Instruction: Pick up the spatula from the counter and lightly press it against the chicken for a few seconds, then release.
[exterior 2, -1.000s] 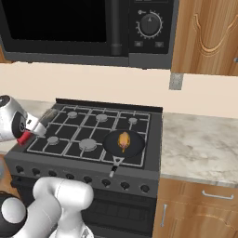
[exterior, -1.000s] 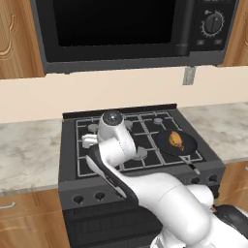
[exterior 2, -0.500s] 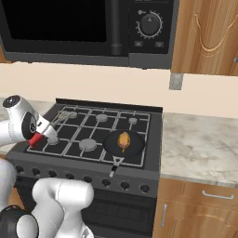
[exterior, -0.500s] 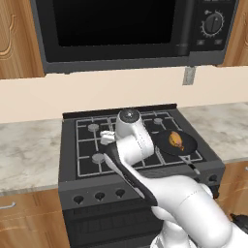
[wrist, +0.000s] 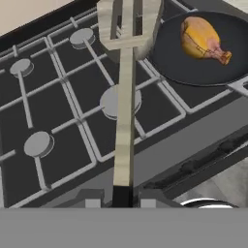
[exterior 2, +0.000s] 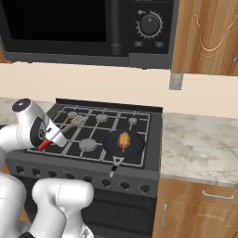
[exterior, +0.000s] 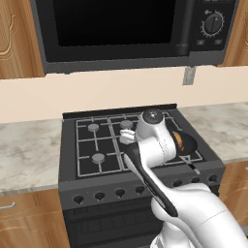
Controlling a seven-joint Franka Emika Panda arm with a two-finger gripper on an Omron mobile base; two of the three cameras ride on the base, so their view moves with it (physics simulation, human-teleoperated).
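Currently the gripper (wrist: 121,197) is clamped on the front of the spatula's handle, and the tool is carried in the air above the stove (exterior: 121,186).

Change over the last second:
- The base has not driven; the stove and the microwave (exterior 2: 69,23) sit at the same place in both base views.
- The arm has swung from the left edge of the stove towards its right half. In the left base view the wrist now stands in front of the pan (wrist: 169,63) and partly hides it.
- The spatula has stayed in the grasp during the whole swing.

I judge from this that pick-up is complete and the transfer to the chicken (wrist: 202,39) is under way. The press has not yet begun.

Orientation of the spatula:
- Its long axis runs crosswise to the fingers, across the line of the hand.
- The slotted head leads, directed to the back of the stove and slightly towards the pan side.
- In the hand view the head lies over the burner grates, overlapping the near rim of the pan. It is apart from the chicken, which lies in the pan further to the right.

I judge that more travel to the right and a descent are required before contact.
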